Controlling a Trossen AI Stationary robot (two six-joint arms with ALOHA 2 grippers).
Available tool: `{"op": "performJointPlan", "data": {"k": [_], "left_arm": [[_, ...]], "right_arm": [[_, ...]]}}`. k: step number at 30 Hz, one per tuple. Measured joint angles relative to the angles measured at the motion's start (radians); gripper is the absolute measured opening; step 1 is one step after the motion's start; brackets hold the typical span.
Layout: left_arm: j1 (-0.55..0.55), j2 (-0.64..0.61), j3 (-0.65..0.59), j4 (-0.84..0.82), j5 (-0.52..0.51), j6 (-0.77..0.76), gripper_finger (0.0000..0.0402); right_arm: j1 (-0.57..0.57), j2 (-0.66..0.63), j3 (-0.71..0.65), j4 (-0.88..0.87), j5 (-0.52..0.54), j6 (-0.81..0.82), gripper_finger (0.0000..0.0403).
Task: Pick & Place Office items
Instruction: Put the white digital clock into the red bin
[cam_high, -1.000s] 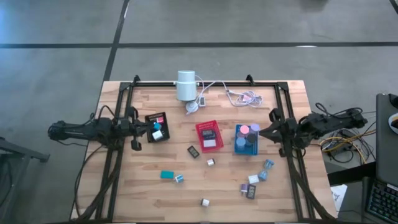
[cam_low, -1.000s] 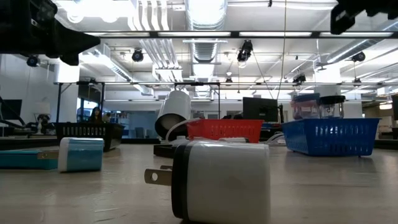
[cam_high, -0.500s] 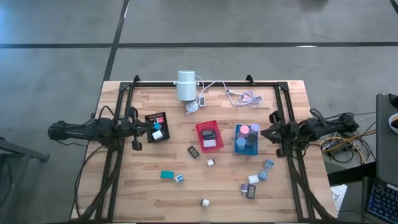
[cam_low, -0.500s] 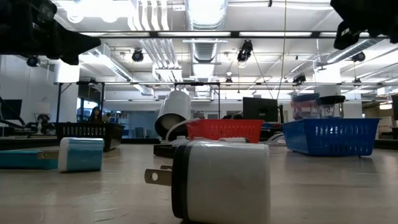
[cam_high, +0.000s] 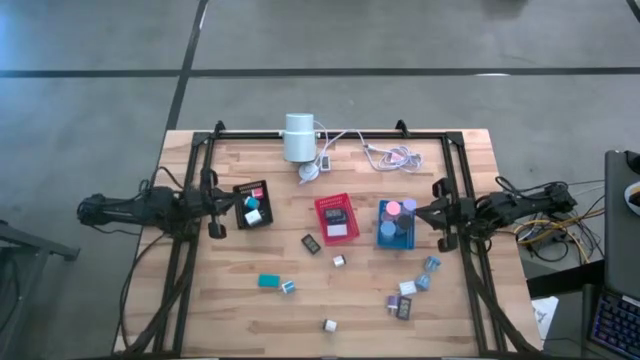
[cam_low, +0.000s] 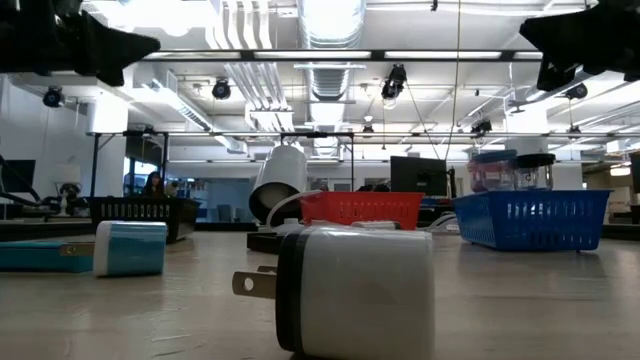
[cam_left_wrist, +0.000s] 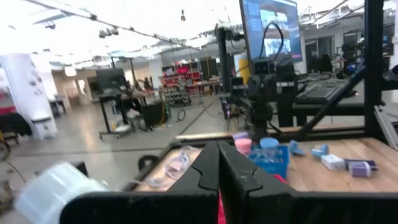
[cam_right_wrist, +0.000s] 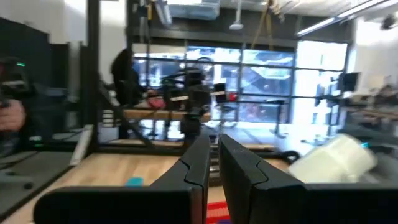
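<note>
High view shows some items already sorted: a few in the black tray (cam_high: 252, 204), red tray (cam_high: 335, 217) and blue tray (cam_high: 395, 224). About ten loose items (cam_high: 410, 289) are left on the near half of the tabletop (cam_high: 230, 310), so the job looks partway done. Left gripper (cam_high: 243, 203) and right gripper (cam_high: 418, 213) hover with closed, empty fingers.
</note>
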Motion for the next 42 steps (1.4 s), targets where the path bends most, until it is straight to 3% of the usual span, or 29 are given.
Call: {"op": "performJointPlan", "data": {"k": [4, 10, 14, 19, 42], "left_arm": [[0.000, 0.001, 0.032, 0.000, -0.014, 0.061, 0.0001], [0.001, 0.034, 0.037, -0.005, -0.014, 0.186, 0.0001], [0.001, 0.067, 0.064, 0.003, -0.014, 0.137, 0.0001], [0.001, 0.101, 0.064, -0.061, -0.013, 0.055, 0.0001], [0.001, 0.116, 0.062, -0.008, -0.009, 0.123, 0.0000]], "right_arm": [[-0.001, -0.001, 0.006, 0.007, 0.047, -0.016, 0.0031], [0.000, -0.001, 0.001, -0.014, -0.040, -0.012, 0.0031], [0.000, 0.002, -0.004, -0.011, -0.043, 0.062, 0.0031], [0.000, -0.002, -0.007, -0.009, 0.006, 0.043, 0.0031], [0.000, 0.022, -0.007, -0.020, 0.045, -0.040, 0.0031]]}}
